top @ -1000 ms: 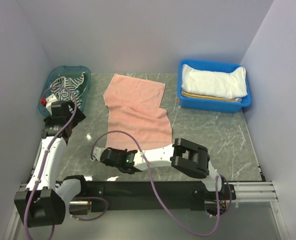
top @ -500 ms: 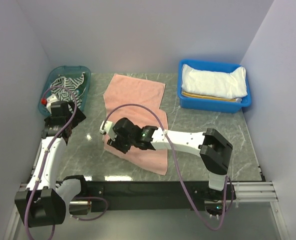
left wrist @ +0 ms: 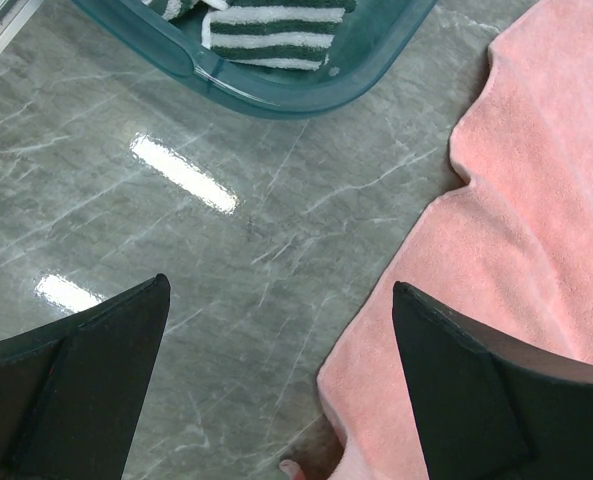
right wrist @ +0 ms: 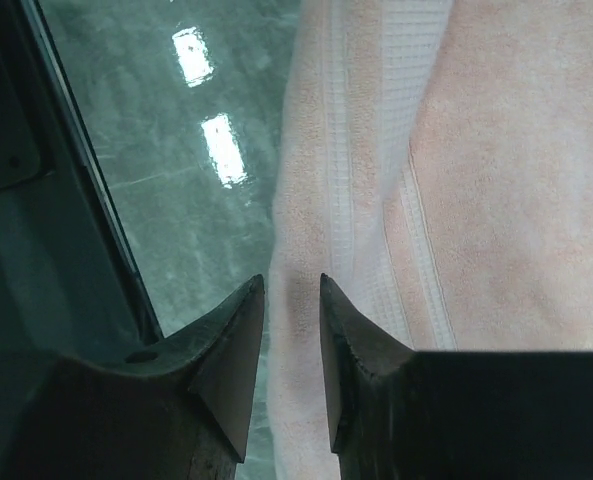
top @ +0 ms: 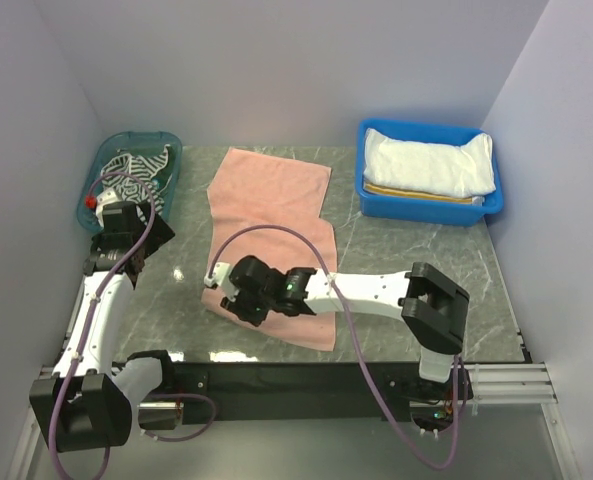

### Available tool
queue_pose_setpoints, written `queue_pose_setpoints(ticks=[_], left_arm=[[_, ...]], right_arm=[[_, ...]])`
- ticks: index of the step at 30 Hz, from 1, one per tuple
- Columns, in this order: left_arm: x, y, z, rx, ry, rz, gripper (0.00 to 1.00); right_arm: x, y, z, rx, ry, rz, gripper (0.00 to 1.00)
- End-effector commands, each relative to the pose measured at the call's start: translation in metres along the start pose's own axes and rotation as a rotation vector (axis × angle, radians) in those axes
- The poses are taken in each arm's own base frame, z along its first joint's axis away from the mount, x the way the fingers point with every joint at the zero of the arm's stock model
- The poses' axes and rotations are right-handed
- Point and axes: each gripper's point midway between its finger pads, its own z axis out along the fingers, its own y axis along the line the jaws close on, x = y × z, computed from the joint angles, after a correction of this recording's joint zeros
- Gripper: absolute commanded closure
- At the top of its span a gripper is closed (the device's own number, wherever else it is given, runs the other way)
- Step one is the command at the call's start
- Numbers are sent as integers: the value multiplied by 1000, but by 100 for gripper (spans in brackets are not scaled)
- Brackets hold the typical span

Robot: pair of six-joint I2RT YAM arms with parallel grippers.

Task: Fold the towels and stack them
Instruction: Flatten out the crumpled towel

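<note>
Salmon-pink towel (top: 276, 215) lies spread flat on the middle of the tabletop (top: 446, 257), running from the far edge towards the near edge, with a kink in its left side.

Handling, by judgement: light, limp terry cloth with no stiffness. It will sag and drag when lifted at one point and may bunch instead of creasing cleanly. The woven band along the hem looks the firmest hold, and a corner on that band is the place to take.

Right gripper (right wrist: 291, 285) sits low at the near-left corner of this towel, with only a slim gap between its jaws, in line with the hem edge. Whether cloth is pinched or merely lies below the tips cannot be told.

Left gripper (left wrist: 281, 290) is spread wide and holds nothing. It hovers over bare tabletop beside the towel's left side, near the teal basket (top: 173, 180) at the far-left corner.

Obscured items:
- The right arm covers the towel's near-left corner in the top view.
- The dark-and-white striped towel (top: 141, 165) is crumpled in the basket, so its extent is unclear.
- In the blue bin (top: 376, 205) at the far-right corner, the folded white towel (top: 431, 165) covers all but a sliver of the yellow-and-white striped towel (top: 416, 192).
- Both wrist views crop the pink towel.
</note>
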Motion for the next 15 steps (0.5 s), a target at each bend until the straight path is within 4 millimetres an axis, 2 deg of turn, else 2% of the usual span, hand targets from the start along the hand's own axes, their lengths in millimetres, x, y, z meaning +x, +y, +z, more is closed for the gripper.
queue_pose_setpoints(ticks=[1, 4, 7, 11, 15], left_arm=[[-5, -4, 1, 21, -16, 6, 1], [-6, -3, 0, 17, -22, 6, 1], [-6, -2, 0, 16, -26, 4, 1], [-7, -2, -1, 17, -28, 5, 1], [-7, -2, -1, 16, -27, 4, 1]], right_arm=[[-41, 14, -7, 110, -110, -66, 64], [-53, 23, -1, 134, -134, -102, 64], [-56, 22, 12, 162, -121, -111, 64], [-54, 15, 31, 194, -103, -127, 66], [-51, 0, 46, 267, -87, -122, 70]])
